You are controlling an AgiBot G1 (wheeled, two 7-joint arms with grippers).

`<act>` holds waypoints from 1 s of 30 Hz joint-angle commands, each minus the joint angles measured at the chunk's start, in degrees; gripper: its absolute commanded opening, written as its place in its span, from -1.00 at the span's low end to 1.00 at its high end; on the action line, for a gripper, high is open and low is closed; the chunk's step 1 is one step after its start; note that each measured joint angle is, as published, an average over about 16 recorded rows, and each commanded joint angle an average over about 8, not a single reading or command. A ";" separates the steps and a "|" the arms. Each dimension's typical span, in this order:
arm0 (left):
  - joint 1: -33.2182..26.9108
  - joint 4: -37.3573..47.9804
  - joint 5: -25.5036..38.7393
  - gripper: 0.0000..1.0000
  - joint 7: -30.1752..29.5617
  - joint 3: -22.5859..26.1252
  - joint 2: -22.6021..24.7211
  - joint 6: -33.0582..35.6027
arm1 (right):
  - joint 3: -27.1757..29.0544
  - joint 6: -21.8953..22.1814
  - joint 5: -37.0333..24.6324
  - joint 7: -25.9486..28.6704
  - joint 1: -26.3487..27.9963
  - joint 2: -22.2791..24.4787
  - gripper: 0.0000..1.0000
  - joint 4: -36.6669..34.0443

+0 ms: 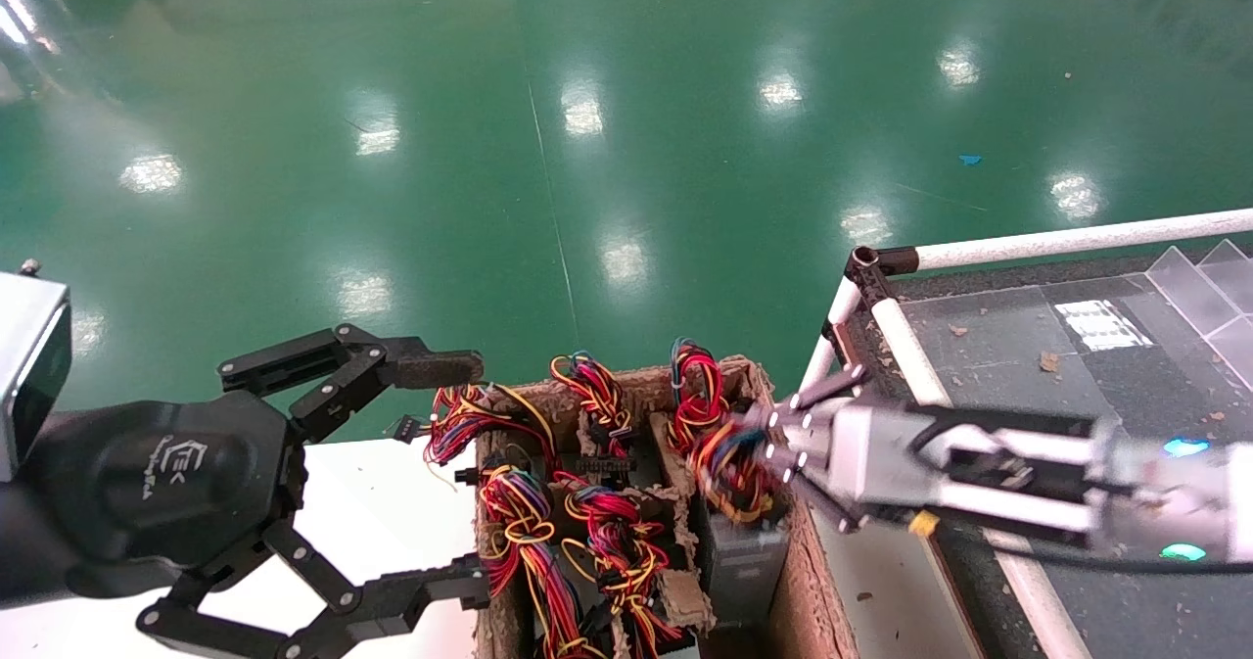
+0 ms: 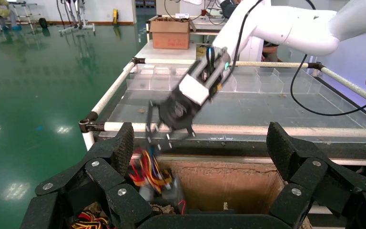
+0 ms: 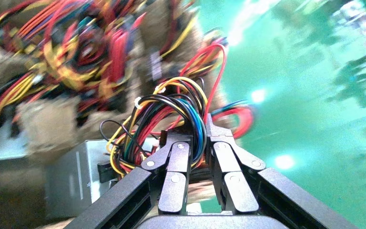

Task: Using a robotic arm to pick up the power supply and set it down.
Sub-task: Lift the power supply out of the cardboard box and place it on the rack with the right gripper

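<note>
The power supply (image 1: 746,551) is a silver-grey box in the right-hand compartment of a cardboard crate (image 1: 803,581). Its bundle of red, yellow, blue and black wires (image 1: 726,458) sticks up from the top. My right gripper (image 1: 762,448) reaches in from the right and is shut on that bundle. In the right wrist view the wires (image 3: 171,117) are pinched in the right gripper (image 3: 198,136), with the grey box (image 3: 71,176) hanging beyond. In the left wrist view the power supply (image 2: 159,183) shows blurred under the right gripper (image 2: 158,139). My left gripper (image 1: 472,473) stands open and empty at the crate's left side.
Several more wire bundles (image 1: 529,532) fill the crate's other compartments. Right of the crate is a table framed in white pipe (image 1: 1067,241), with clear plastic dividers (image 1: 1209,297) at its far end. A white surface (image 1: 382,512) lies under my left gripper. Green floor (image 1: 626,130) lies beyond.
</note>
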 commanded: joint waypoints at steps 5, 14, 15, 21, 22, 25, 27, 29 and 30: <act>0.00 0.00 -0.01 1.00 0.01 0.01 0.00 -0.01 | 5.53 -0.38 7.63 -1.52 1.09 3.41 -1.00 0.03; -0.01 0.00 -0.02 1.00 0.01 0.03 -0.01 -0.01 | 12.84 1.79 13.98 -2.37 2.27 8.70 -1.00 -0.32; -0.01 0.00 -0.02 1.00 0.02 0.03 -0.01 -0.01 | 13.22 2.78 13.48 -2.60 2.17 9.05 -1.00 -0.41; -0.01 0.00 -0.03 1.00 0.02 0.04 -0.02 -0.02 | 13.13 10.88 6.26 -3.66 1.04 9.66 -1.00 -1.16; -0.01 0.00 -0.03 1.00 0.02 0.05 -0.02 -0.02 | 12.83 12.31 4.71 -3.72 0.87 9.56 -1.00 -1.35; -0.01 0.00 -0.04 1.00 0.03 0.05 -0.02 -0.02 | 11.87 15.94 0.55 -3.73 0.55 9.05 -1.00 -2.17; -0.01 0.00 -0.04 1.00 0.03 0.06 -0.02 -0.02 | 11.24 17.75 -1.65 -3.73 0.53 8.57 -1.00 -3.04; -0.01 0.00 -0.04 1.00 0.03 0.06 -0.02 -0.02 | 10.69 19.02 -3.37 -3.77 0.73 8.07 -1.00 -4.19; -0.01 0.00 -0.04 1.00 0.03 0.06 -0.02 -0.03 | 10.40 19.50 -4.12 -3.87 0.89 7.79 -1.00 -4.92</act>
